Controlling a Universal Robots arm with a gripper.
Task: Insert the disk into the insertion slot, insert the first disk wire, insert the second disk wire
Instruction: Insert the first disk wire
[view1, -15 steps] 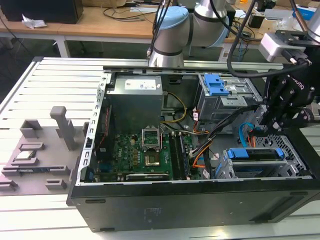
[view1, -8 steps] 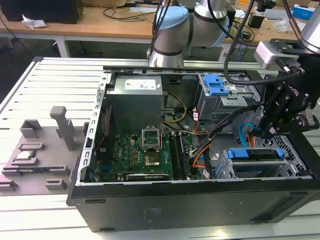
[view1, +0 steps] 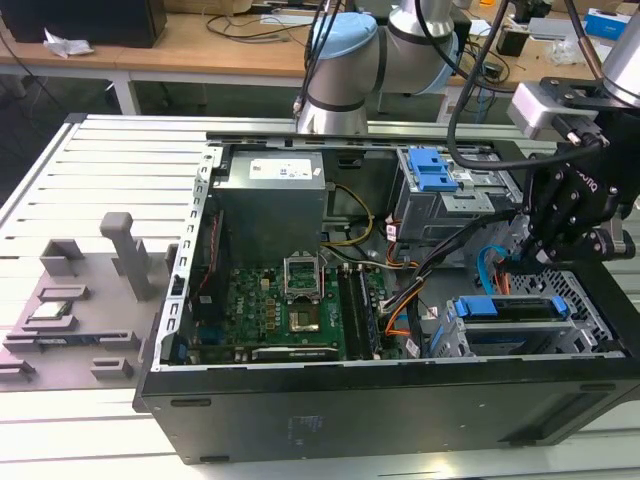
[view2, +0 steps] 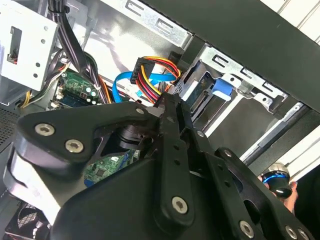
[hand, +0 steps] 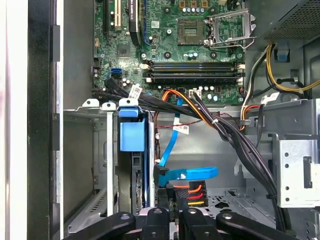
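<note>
The disk (view1: 512, 308), clipped in its blue frame, sits inside the insertion slot (view1: 592, 322), the low perforated cage at the case's front corner on the exterior view's right. In the first wrist view the disk's blue frame (hand: 133, 134) stands edge-on between the slot's silver walls (hand: 108, 150). My gripper (view1: 514, 266) hangs just behind the disk. It is shut on a black connector (hand: 173, 196) of a disk wire with red, orange and yellow leads (view2: 150, 75). A blue flat disk wire (hand: 192, 173) lies right beside that connector.
The open computer case (view1: 400, 400) lies on a slatted table. Inside are the motherboard (view1: 290, 310), a grey power supply (view1: 270, 205) and a taller bay with a blue latch (view1: 435, 168). Black cable bundles (hand: 235, 140) cross near the gripper. A grey fixture (view1: 90, 290) lies at the exterior view's left.
</note>
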